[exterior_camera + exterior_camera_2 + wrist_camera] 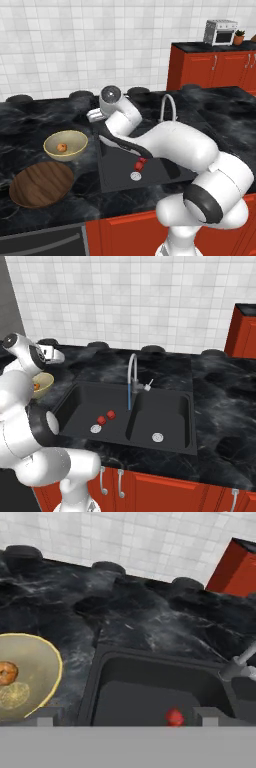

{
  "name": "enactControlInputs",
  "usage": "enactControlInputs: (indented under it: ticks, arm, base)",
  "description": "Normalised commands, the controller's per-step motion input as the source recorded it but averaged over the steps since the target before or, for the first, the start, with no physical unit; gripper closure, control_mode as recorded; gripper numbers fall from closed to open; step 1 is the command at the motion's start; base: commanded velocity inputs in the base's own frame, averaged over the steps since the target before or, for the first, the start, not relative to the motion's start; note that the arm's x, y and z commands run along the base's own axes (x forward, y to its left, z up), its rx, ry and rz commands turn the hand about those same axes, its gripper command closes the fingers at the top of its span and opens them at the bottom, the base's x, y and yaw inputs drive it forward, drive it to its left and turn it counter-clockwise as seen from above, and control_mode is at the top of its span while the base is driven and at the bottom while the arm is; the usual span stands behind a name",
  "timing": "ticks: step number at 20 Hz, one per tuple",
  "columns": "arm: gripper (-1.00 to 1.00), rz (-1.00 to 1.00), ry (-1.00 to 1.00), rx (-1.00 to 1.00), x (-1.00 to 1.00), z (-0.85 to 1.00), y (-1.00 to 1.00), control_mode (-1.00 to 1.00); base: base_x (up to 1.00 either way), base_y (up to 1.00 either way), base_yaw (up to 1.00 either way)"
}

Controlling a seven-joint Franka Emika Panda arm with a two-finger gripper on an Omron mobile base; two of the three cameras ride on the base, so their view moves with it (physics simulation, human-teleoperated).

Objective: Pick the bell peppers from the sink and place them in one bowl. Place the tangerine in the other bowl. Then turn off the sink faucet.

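Two red bell peppers [140, 164] [106, 417] lie side by side on the floor of the sink [117, 167] [82, 403], just beyond its round drain. One pepper [174, 717] also shows low in the hand view. The tangerine [62, 147] [7, 673] rests inside the cream-yellow bowl [52, 152] [37, 657]. The wide wooden bowl [40, 182] stands in front of it with nothing in it. My gripper [93, 115] [56, 355] [125, 719] hovers open above the counter between the yellow bowl and the sink, holding nothing. Water runs from the faucet [168, 106] [132, 372].
A second basin [160, 421] lies right of the faucet. Stools line the back of the black marble counter. Red cabinets [210, 67] with a toaster oven [220, 31] stand at the far right.
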Motion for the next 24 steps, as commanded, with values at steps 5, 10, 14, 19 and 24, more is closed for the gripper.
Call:
enactControlInputs:
  ticks: [5, 10, 14, 19, 24]
  arm:
    - [-1.0, -0.3, 0.29, 0.05, -0.33, 0.0, -0.92, -1.0]
    - [-1.0, -0.21, 0.31, 0.05, -0.03, 0.0, -0.67, -1.0]
    - [-1.0, -0.11, 0.13, 0.03, -0.12, -0.13, -0.47, -1.0]
    - [-1.0, -0.13, 0.01, 0.04, -0.2, -0.42, -0.39, -1.0]
    - [-1.0, -0.11, 0.0, 0.06, -0.16, -0.45, -0.38, -1.0]
  base:
    - [0.0, 0.0, 0.0]
    - [0.0, 0.0, 0.0]
    - [0.0, 0.0, 0.0]
    - [0.0, 0.0, 0.0]
    - [0.0, 0.0, 0.0]
